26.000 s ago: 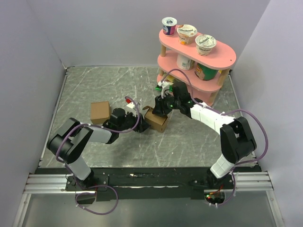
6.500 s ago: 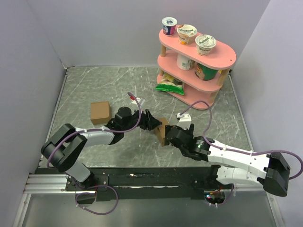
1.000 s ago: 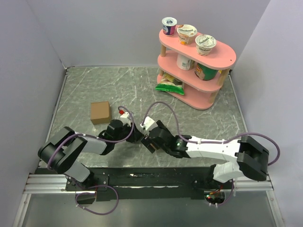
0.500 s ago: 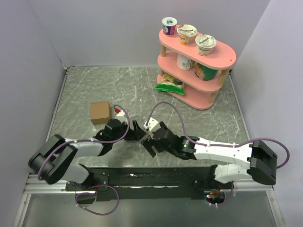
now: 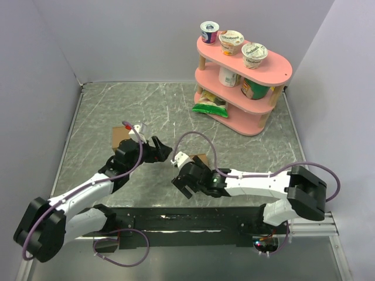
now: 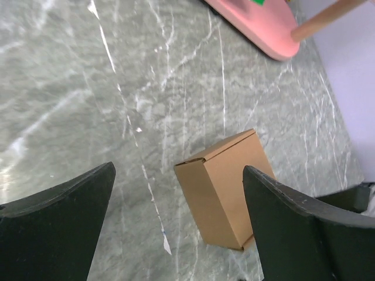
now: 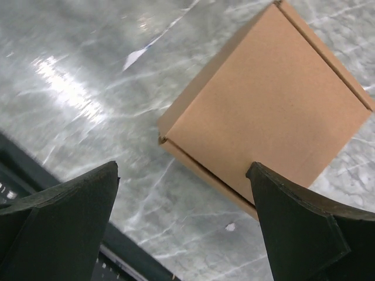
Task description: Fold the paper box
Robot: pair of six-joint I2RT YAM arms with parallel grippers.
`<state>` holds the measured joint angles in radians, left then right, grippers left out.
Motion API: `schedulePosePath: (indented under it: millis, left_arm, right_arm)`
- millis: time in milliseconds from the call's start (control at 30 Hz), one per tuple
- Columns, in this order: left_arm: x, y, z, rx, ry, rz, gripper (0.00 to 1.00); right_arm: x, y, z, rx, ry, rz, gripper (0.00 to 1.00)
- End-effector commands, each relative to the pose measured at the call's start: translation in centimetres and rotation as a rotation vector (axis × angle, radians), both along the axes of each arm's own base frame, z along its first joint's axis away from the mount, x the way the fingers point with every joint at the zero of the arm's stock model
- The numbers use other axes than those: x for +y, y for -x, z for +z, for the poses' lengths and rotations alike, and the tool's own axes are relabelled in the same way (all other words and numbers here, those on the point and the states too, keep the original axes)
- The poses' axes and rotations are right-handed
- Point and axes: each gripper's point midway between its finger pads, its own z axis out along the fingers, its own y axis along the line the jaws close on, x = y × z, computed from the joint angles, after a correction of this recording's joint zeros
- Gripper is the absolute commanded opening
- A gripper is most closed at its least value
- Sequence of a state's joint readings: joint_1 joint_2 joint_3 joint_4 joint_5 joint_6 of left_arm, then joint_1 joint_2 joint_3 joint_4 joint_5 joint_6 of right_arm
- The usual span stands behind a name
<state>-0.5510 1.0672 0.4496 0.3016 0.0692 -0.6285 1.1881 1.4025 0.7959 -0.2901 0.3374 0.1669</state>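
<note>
The paper box is a closed brown carton lying on the grey marbled table, partly hidden behind my right wrist in the top view. In the left wrist view the paper box lies beyond and between my wide-spread fingers, untouched. My left gripper is open and empty, up and to the left of the box. The right wrist view shows the paper box with its lid seam closed, ahead of my open right gripper. That right gripper hangs just in front of the box, holding nothing.
A smaller brown cardboard cube sits behind my left arm. A pink three-tier shelf with yogurt cups stands at the back right, a green bag at its foot. The shelf's base shows in the left wrist view.
Both grippers have opened and let go of the box. My left arm has pulled back to the left and up; my right gripper has drawn back toward the near edge.
</note>
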Motion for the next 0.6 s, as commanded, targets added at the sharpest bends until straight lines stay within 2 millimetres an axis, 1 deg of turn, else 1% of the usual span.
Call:
schedulePosePath:
  millis: [0, 67, 100, 133, 167, 200, 233, 300, 367, 400, 433, 500, 533, 567]
  left_arm:
    - [1.4, -0.6, 2.1, -0.036, -0.019, 0.041, 0.96]
    - [1.6, -0.6, 2.7, -0.051, -0.015, 0.045, 0.96]
    - [1.8, -0.6, 2.8, -0.051, -0.016, 0.047, 0.96]
    - [1.9, -0.6, 3.1, -0.06, -0.013, 0.047, 0.96]
    - [2.0, -0.7, 3.2, -0.063, -0.011, 0.05, 0.96]
    - [2.1, -0.7, 3.3, -0.064, -0.013, 0.051, 0.96]
    - [2.2, -0.8, 3.4, -0.066, -0.013, 0.052, 0.96]
    - [2.3, -0.9, 3.5, -0.065, -0.017, 0.052, 0.96]
    - [2.3, -1.0, 3.8, -0.071, -0.014, 0.047, 0.96]
    - [2.4, -1.1, 4.0, -0.075, -0.012, 0.049, 0.96]
    - [2.4, -1.1, 4.1, -0.077, -0.009, 0.048, 0.96]
    - [2.8, -1.3, 4.6, -0.092, -0.007, 0.056, 0.96]
    - [3.1, -1.5, 4.8, -0.098, -0.01, 0.067, 0.96]
    - [3.5, -1.8, 4.9, -0.104, -0.014, 0.084, 0.96]
  right_arm:
    - [-1.3, -2.5, -0.5, -0.038, 0.063, -0.126, 0.98]
    - [-1.8, -3.7, -0.9, -0.032, 0.066, -0.152, 0.96]
    - [-1.4, -4.4, -0.6, -0.046, 0.043, -0.158, 0.96]
    - [-1.7, -5.3, -0.6, -0.056, 0.038, -0.174, 0.96]
    - [-1.7, -5.9, -0.5, -0.07, 0.038, -0.167, 0.95]
    - [-1.3, -6.5, -0.2, -0.081, 0.011, -0.164, 0.95]
    - [-1.5, -7.5, 0.1, -0.09, -0.003, -0.18, 0.95]
    - [-1.0, -8.7, 0.5, -0.115, -0.023, -0.159, 0.95]
    - [-1.0, -9.7, 0.9, -0.145, -0.013, -0.143, 0.96]
    - [-0.8, -10.0, 1.1, -0.152, -0.019, -0.139, 0.97]
    - [-0.6, -10.3, 1.9, -0.166, -0.033, -0.148, 0.98]
    - [-0.9, -10.8, 3.3, -0.195, -0.046, -0.176, 1.0]
    - [-0.8, -10.6, 5.0, -0.211, -0.097, -0.185, 1.0]
    - [-0.8, -10.6, 5.9, -0.218, -0.134, -0.192, 1.0]
